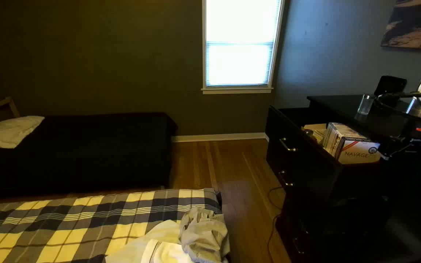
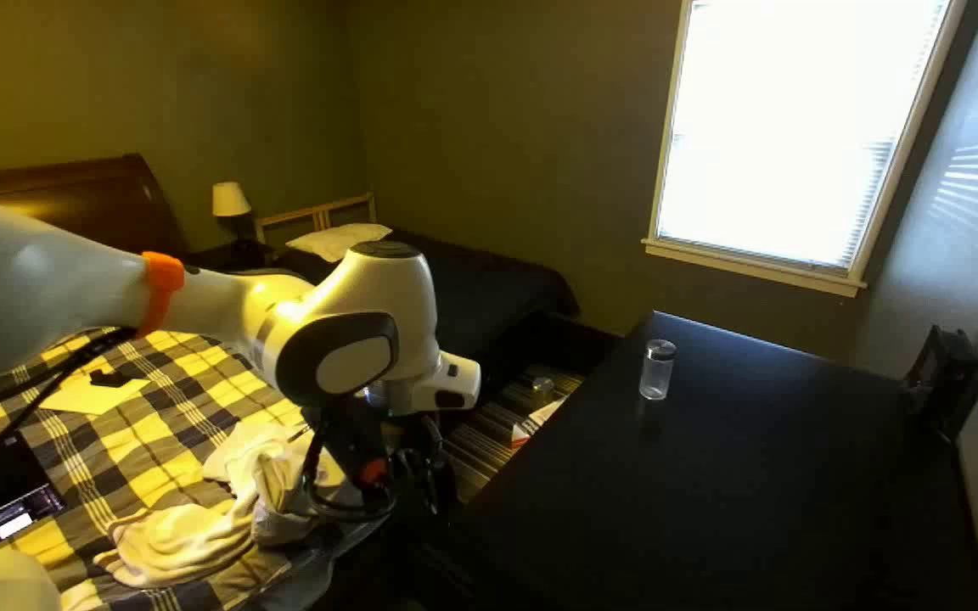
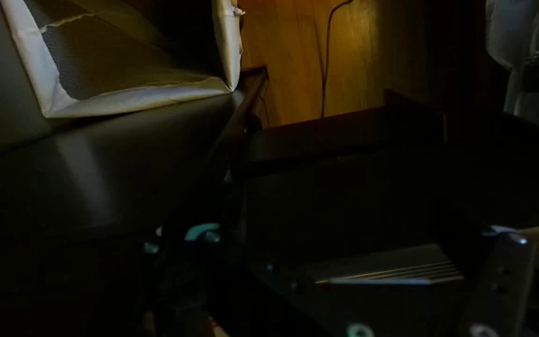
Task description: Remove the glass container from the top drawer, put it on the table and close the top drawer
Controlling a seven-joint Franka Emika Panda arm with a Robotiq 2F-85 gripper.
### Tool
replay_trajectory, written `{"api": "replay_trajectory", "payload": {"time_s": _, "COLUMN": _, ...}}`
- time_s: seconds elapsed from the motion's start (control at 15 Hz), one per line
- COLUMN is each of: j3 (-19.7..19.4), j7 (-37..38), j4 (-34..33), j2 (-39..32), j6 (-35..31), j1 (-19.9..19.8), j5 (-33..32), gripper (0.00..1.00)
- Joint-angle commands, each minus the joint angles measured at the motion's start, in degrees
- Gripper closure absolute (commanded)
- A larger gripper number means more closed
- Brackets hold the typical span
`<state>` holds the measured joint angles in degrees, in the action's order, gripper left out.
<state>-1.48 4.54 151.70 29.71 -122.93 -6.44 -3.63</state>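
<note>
The black top drawer (image 1: 309,151) is pulled out and holds boxes, rows of cases and a small round lid-like thing (image 1: 308,132), which also shows in an exterior view (image 2: 542,389); I cannot tell whether it is glass. A clear glass container (image 2: 657,373) with a metal lid stands upright on the table, the black dresser top (image 2: 735,475); it also shows in an exterior view (image 1: 365,105). My gripper (image 2: 425,475) is at the near end of the drawer, beside the table's edge, away from the container. In the wrist view my gripper (image 3: 351,236) has its fingers apart, nothing visible between them.
A white NAVAGE box (image 1: 358,153) stands in the drawer close to the gripper. A black device (image 2: 947,382) stands on the table by the wall. A plaid bed (image 1: 60,223) with clothes faces the dresser. A cable (image 3: 326,56) lies on the floor.
</note>
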Motion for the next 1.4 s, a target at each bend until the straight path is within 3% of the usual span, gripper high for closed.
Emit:
{"api": "replay_trajectory", "payload": {"time_s": 0.0, "j3": -0.25, "j7": 0.1, "j4": -0.08, "j2": 0.0, "j6": 0.13, "j1": 0.25, "j5": -0.14, "gripper": 0.0}}
{"api": "replay_trajectory", "payload": {"time_s": 0.67, "j3": 0.27, "j7": 1.28, "j4": -2.22, "j2": -2.55, "j6": -0.99, "j1": 1.25, "j5": 1.64, "gripper": 0.0}}
{"api": "replay_trajectory", "payload": {"time_s": 0.93, "j3": 2.3, "j7": 4.68, "j4": -10.05, "j2": -9.7, "j6": -3.11, "j1": 3.36, "j5": 4.61, "gripper": 0.0}}
{"api": "replay_trajectory", "payload": {"time_s": 1.07, "j3": 3.99, "j7": 10.39, "j4": -15.54, "j2": -15.19, "j6": -5.42, "j1": 2.47, "j5": 2.87, "gripper": 0.0}}
{"api": "replay_trajectory", "payload": {"time_s": 1.33, "j3": 5.18, "j7": 24.85, "j4": -29.27, "j2": -27.29, "j6": -3.75, "j1": 1.42, "j5": 0.16, "gripper": 0.0}}
